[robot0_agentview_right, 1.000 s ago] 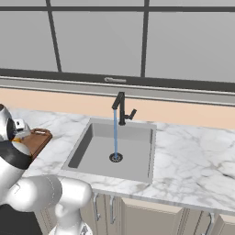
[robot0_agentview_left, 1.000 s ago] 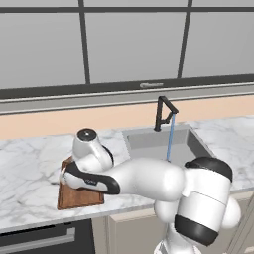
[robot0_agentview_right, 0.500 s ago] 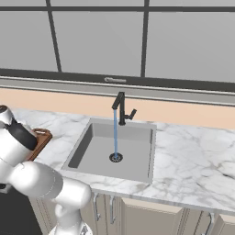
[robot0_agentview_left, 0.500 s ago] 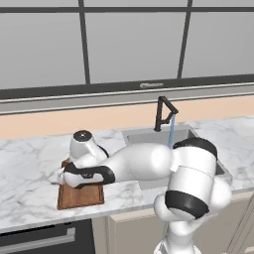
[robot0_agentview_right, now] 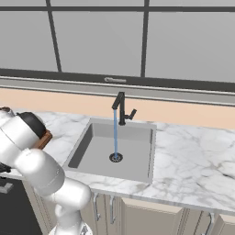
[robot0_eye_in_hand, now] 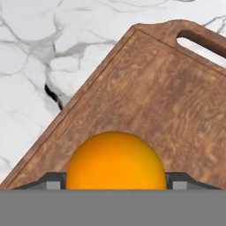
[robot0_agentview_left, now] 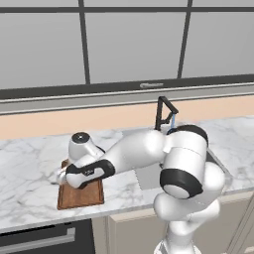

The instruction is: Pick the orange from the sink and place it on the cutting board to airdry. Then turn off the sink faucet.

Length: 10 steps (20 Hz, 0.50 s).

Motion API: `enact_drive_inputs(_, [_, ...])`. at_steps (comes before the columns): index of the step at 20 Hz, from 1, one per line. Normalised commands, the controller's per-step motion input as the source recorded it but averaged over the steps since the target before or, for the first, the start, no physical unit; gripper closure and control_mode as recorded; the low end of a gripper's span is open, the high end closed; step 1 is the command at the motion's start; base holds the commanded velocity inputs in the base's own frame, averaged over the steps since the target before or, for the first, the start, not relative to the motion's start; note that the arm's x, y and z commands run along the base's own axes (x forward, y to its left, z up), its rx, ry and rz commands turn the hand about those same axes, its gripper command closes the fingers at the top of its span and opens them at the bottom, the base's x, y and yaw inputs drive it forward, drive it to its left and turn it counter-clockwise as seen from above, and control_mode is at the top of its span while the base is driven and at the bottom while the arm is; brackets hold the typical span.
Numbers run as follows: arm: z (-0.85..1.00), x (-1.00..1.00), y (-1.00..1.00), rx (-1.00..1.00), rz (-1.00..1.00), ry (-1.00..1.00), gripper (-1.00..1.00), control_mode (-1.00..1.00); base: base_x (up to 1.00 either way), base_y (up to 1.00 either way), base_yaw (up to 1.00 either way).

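The orange [robot0_eye_in_hand: 115, 161] sits between my two dark fingertips [robot0_eye_in_hand: 52, 182], and my gripper [robot0_eye_in_hand: 115, 182] is shut on it. It hangs just over the dark brown cutting board [robot0_eye_in_hand: 145, 101], whose handle cut-out [robot0_eye_in_hand: 201, 37] points away. From the left base, my gripper [robot0_agentview_left: 60, 177] reaches over the left end of the cutting board [robot0_agentview_left: 82, 194]. The sink [robot0_agentview_right: 133, 158] is a grey basin with a round drain [robot0_agentview_right: 116, 157]. The black sink faucet [robot0_agentview_right: 121, 108] pours a thin blue stream of water [robot0_agentview_right: 115, 133].
White marble counter [robot0_agentview_left: 30, 158] surrounds the board and the sink. A window wall runs along the back. A dark oven front [robot0_agentview_left: 39, 238] sits below the counter at the left. My arm [robot0_agentview_left: 149, 149] spans from the sink to the board.
My elbow and shoulder have swung round while the hand stayed over the board and sank slightly. The orange is still held. Water keeps running.
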Motion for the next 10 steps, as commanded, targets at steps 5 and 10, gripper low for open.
enact_drive_inputs(5, [-0.26, 0.1, 0.06, -0.01, -0.03, 0.03, 1.0, -1.0, 0.0, 0.0, 0.0])
enact_drive_inputs(10, [-0.24, 0.12, 0.06, -0.01, -0.03, 0.04, 1.0, -1.0, 0.0, 0.0, 0.0])
